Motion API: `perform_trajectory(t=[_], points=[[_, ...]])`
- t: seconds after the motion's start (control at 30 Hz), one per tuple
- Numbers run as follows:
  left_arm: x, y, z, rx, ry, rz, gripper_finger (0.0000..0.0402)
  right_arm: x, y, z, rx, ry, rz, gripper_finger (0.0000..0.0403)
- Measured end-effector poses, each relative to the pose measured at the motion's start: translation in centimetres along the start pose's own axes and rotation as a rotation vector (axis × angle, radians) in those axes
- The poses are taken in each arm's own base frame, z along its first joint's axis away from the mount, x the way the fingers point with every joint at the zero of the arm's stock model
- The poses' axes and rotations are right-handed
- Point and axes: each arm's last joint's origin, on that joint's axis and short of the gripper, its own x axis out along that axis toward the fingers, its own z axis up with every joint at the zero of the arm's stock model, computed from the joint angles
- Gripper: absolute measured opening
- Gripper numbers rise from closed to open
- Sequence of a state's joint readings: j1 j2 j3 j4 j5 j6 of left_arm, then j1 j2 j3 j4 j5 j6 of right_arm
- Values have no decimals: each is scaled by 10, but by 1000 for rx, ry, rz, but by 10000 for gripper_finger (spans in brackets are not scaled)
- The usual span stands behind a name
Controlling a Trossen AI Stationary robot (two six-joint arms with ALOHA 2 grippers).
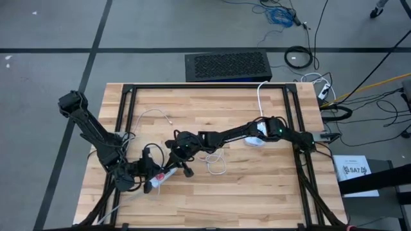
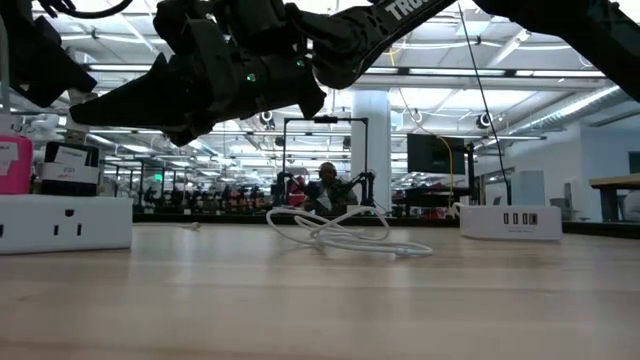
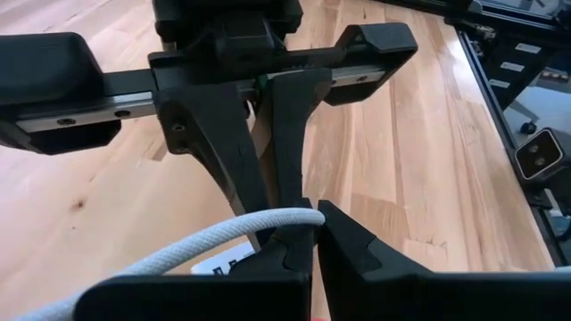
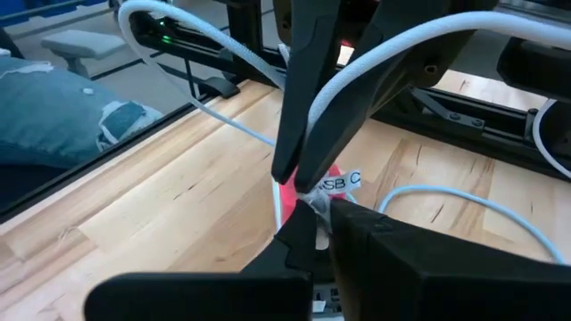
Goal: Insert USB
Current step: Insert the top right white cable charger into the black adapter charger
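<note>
A white USB cable [image 1: 215, 163] lies in loose loops on the wooden table, and one end of another white cable is held up between both grippers. My left gripper [image 3: 314, 227] is shut on it near the table's front left. My right gripper [image 4: 323, 227] reaches in from the right and meets it tip to tip, also shut. A tag reading "USB C" [image 4: 339, 182] sits at the meeting point. Just below them a white power strip [image 2: 60, 222] rests flat on the table, with a pink plug [image 2: 14, 165] and a black adapter [image 2: 68, 166] stuck in its top. My left gripper pinches the white braided cable [image 3: 290, 219] between its two fingertips, and the fingers lie across it. The cable bends away slack to one side of the fingers, clear of the table. My right gripper is shut on the cable's tagged end [image 4: 325, 210], right against the left gripper's fingers [image 4: 299, 134]. Its own fingertips hide which part it has. The end is lifted clear of the table.
A white USB charger [image 2: 510, 222] stands toward the right, with another white cord [image 1: 260, 96] running to the far edge. Black frame rails [image 1: 292, 115] run along the table's sides. A black grille box [image 1: 226, 66] sits on the floor beyond the far edge.
</note>
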State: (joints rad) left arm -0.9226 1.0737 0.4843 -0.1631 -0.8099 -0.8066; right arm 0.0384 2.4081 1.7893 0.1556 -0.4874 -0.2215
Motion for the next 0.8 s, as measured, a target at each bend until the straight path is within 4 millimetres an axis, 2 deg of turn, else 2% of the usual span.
perform_trajectory(t=[0.3,0.47,0.67,0.8], points=[[-1,-1,1,-14,32,-51,19,1,-1,2,11,-11,2,0],[-8,-9,14,-40,22,-126,60,-1,-3,1,15,-11,1,0],[-14,-20,33,15,1,-178,119,-2,-5,1,19,-6,-17,0],[-19,-26,42,40,62,-238,132,-1,-5,0,19,-5,-16,0]])
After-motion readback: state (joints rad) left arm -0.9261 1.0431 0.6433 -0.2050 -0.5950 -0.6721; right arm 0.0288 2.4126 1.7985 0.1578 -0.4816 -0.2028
